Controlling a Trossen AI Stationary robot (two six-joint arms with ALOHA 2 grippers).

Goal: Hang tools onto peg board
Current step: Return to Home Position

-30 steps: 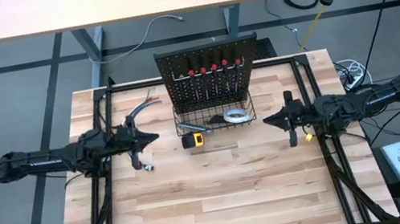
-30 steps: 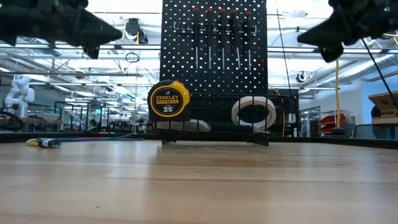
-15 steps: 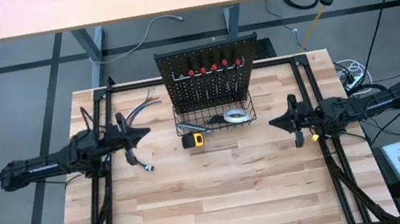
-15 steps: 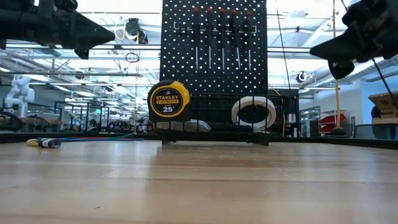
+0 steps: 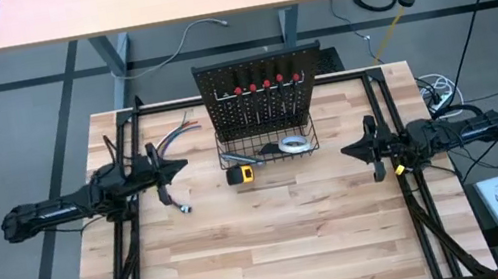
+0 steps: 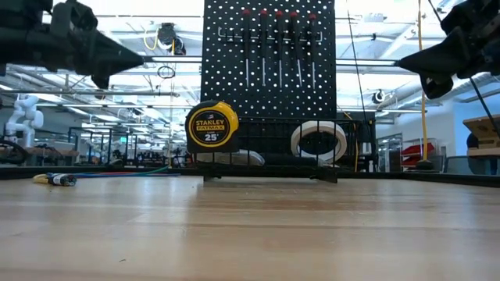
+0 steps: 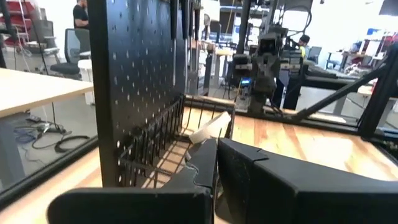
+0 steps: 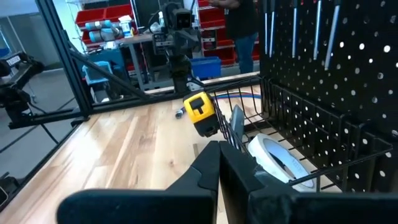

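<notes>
Left gripper [image 5: 177, 169] and right gripper [image 5: 349, 151], both pressed together and empty, flanked the peg board [image 5: 264, 107]; drawing straight outward looked safest.

Wide bare tabletop [image 5: 277, 246] before peg board [image 5: 219, 104]

Left arm [image 5: 67, 202], right arm [image 5: 456, 132] level, jaws seemingly closed.

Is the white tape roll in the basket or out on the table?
In the basket: the white tape roll sits inside the wire basket at the peg board's foot, enclosed by its wires.
</notes>
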